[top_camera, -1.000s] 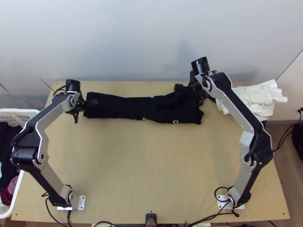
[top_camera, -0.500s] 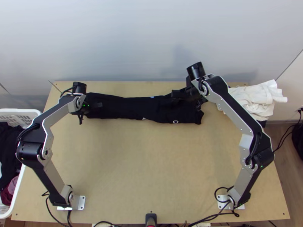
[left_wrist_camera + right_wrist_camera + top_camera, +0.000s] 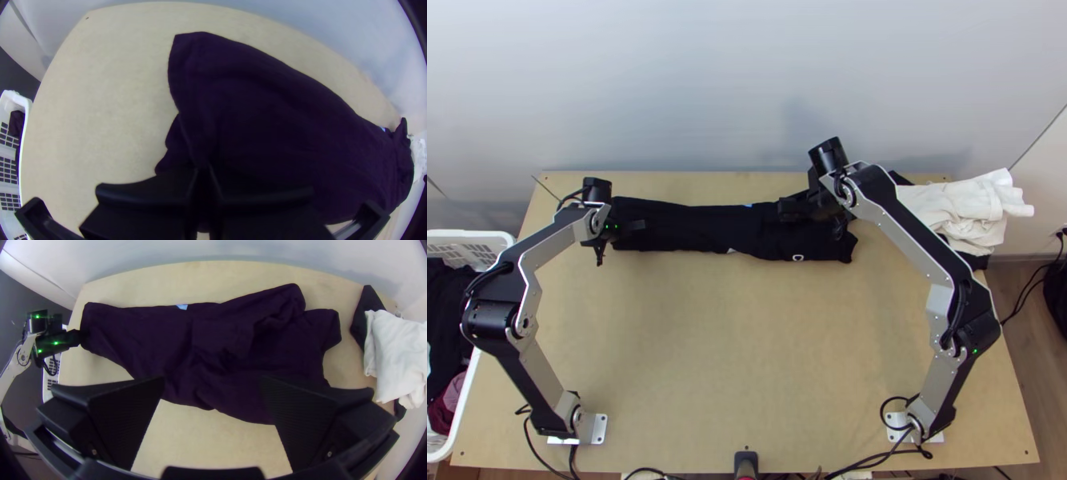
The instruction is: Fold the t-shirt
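Identify the t-shirt (image 3: 707, 228) as solid black; use it as your reference. At its far edge you see a light-blue tag (image 3: 749, 206); toward its near edge, a white mark (image 3: 798, 258). To its right, note white cloth (image 3: 979, 208) with black fabric (image 3: 976, 261) beneath. To its left, you find a white basket (image 3: 491, 234) with grid-patterned sides, containing black cloth (image 3: 445, 320) and maroon cloth (image 3: 445, 416). Below it, your tabletop (image 3: 747, 344) is light tan; behind it, the wall (image 3: 707, 88) is pale blue-grey.

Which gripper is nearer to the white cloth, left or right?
Right. The right gripper is above the dark shirt's end nearer the white cloth; the left gripper is at its opposite end.
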Robot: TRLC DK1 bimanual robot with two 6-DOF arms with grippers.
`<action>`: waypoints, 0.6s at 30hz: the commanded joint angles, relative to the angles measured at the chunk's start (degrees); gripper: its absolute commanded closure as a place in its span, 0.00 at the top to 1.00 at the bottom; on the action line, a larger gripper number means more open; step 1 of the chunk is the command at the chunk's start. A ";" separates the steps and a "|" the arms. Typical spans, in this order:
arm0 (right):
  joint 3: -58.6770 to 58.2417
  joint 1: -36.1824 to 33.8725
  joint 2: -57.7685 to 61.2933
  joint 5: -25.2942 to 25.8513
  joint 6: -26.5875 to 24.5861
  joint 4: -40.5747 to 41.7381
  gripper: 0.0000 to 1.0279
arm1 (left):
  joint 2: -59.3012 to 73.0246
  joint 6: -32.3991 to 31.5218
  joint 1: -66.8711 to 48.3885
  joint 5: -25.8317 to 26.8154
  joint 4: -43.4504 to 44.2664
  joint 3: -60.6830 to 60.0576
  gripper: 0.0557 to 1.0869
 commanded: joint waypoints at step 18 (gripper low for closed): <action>0.43 3.65 13.12 -3.31 0.10 2.83 0.96 | -11.45 -1.05 -3.03 0.18 2.63 1.71 0.04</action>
